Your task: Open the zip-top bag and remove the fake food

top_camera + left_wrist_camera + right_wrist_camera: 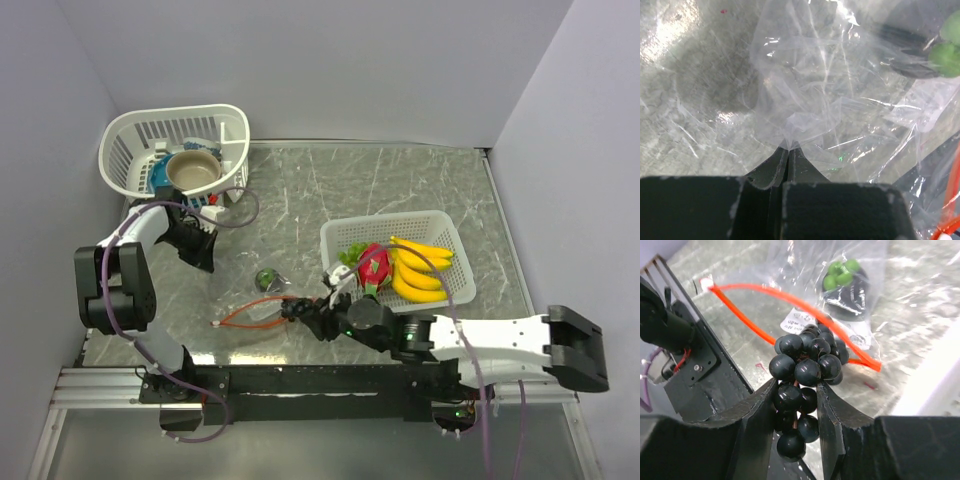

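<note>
The clear zip-top bag (pixel 245 292) lies on the table left of centre. Its orange-red zip strip (pixel 252 316) gapes open toward my right gripper, as the right wrist view (pixel 771 294) shows. A bright green bumpy cluster (pixel 267 278) sits inside the bag, also in the left wrist view (pixel 949 51) and right wrist view (pixel 840 272). My left gripper (pixel 204 256) is shut on the bag's far plastic end (pixel 805 100). My right gripper (pixel 298 312) is shut on a bunch of black toy grapes (pixel 807 371) just outside the bag's mouth.
A white mesh basket (pixel 448 232) right of centre holds yellow bananas (pixel 418 270), a pink-red dragon fruit (pixel 375 268) and a green piece. Another white basket (pixel 130 135) at the back left holds a tan bowl (pixel 193 170) and a blue item. Grey walls close in the table.
</note>
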Motion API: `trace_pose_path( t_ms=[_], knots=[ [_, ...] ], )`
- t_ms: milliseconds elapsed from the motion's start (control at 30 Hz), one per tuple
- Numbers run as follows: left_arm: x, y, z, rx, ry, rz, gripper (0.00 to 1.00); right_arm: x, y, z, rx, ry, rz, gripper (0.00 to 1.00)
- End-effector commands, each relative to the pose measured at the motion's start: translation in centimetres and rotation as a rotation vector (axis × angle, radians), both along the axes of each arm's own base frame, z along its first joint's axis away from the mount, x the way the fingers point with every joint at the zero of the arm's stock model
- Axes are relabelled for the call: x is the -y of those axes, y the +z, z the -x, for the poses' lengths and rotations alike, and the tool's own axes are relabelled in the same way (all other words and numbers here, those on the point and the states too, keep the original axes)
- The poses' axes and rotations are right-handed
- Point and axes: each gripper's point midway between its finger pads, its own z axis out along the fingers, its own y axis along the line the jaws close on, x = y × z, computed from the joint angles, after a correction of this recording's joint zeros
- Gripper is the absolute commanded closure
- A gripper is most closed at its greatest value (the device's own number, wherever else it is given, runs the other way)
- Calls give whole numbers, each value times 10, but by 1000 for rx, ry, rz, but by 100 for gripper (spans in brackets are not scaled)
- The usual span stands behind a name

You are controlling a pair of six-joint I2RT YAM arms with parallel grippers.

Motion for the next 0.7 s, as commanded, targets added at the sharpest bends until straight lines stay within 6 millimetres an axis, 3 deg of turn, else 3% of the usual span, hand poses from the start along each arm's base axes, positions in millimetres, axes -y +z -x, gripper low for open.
trace_pose_path(
  t_ms=[0,33,67,133,167,267,333,367,467,533,567,600,667],
  knots=[
    [0,8,2,31,5,-11,99,29,54,-15,67,-133,-120,57],
    [-1,9,2,34,6,-9,99,37,63,-20,98,-161,-125,57],
    [0,9,3,32,6,-9,99,51,86,-28,131,-217,-175,57],
    [1,8,4,29,5,-6,99,70,97,-38,169,-278,-160,57],
    [2,10,4,31,6,0,99,85,113,-47,188,-332,-190,58],
    [3,12,4,35,6,9,99,128,121,-74,221,-522,-173,60],
    [4,13,5,39,6,12,98,152,109,-87,196,-641,-136,61],
    [4,14,4,40,7,15,93,166,103,-96,185,-708,-116,62],
    [6,16,7,32,-3,22,89,186,77,-105,135,-819,-39,61],
    [4,17,7,37,-3,16,94,193,62,-108,98,-875,-9,33],
    [4,18,7,39,-5,15,99,192,58,-108,89,-876,-5,12],
    [5,18,7,38,-10,16,99,188,59,-108,85,-865,-14,0],
    [5,19,8,34,-14,18,99,177,63,-109,81,-819,-27,0]
  ],
)
